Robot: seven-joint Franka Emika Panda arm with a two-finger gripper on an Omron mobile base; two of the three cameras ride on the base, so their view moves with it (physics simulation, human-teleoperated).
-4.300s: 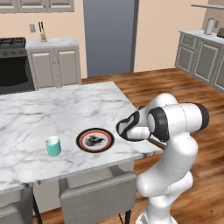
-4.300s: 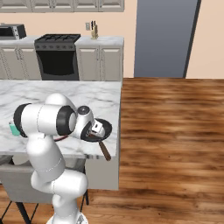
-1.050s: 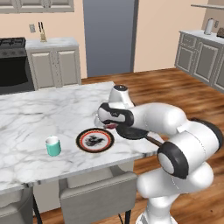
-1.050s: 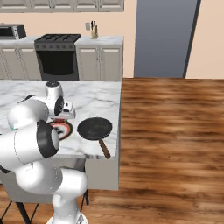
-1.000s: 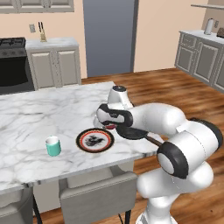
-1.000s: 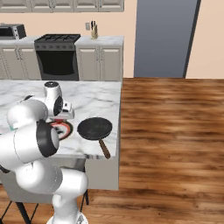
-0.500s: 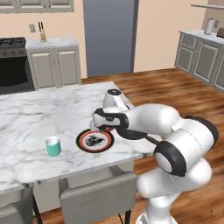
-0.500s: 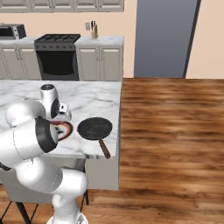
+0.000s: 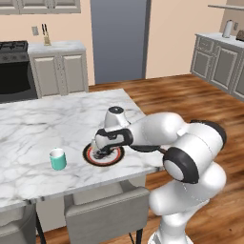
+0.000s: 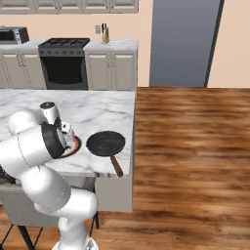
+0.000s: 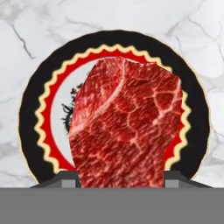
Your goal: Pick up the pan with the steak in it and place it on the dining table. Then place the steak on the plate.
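Observation:
The red steak (image 11: 127, 127) sits between my gripper's (image 11: 122, 180) fingertips (image 11: 70, 179), and the gripper is shut on it. It hangs just above the centre of the plate (image 11: 35, 100), whose black rim rings it. In the left base view my gripper (image 9: 101, 151) points down over the plate (image 9: 114, 159) near the front edge of the dining table (image 9: 28, 124). The black pan (image 10: 105, 143) lies on the table to the right of the plate (image 10: 74, 145), with nothing in it and its brown handle (image 10: 116, 166) sticking out past the table's edge.
A teal cup (image 9: 57, 159) stands on the table left of the plate. Grey stools (image 9: 107, 214) are tucked under the near edge. A stove (image 10: 63, 63) and cabinets line the far wall. Wooden floor lies open to the right.
My hand has carried the steak leftward from in the pan to above the plate and come down closer to it. The pan has stayed in place.

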